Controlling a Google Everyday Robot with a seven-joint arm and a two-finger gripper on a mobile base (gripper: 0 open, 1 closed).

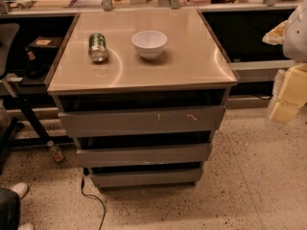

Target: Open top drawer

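The top drawer [141, 120], a wide grey front with pale scratches, sits just under the front edge of the cabinet top [192, 61], where a green can [98, 47] lies on its side near the left edge beside a white bowl [149, 43]. The gripper [289, 96] hangs beyond the right edge, apart from the drawer; it is open.

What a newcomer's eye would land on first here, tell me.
First, the grey cabinet at centre, its wide top drawer scratched right of middle. On the cabinet sit a white bowl and, to the bowl's left, a green can. The gripper hangs at the right edge, apart from the cabinet.
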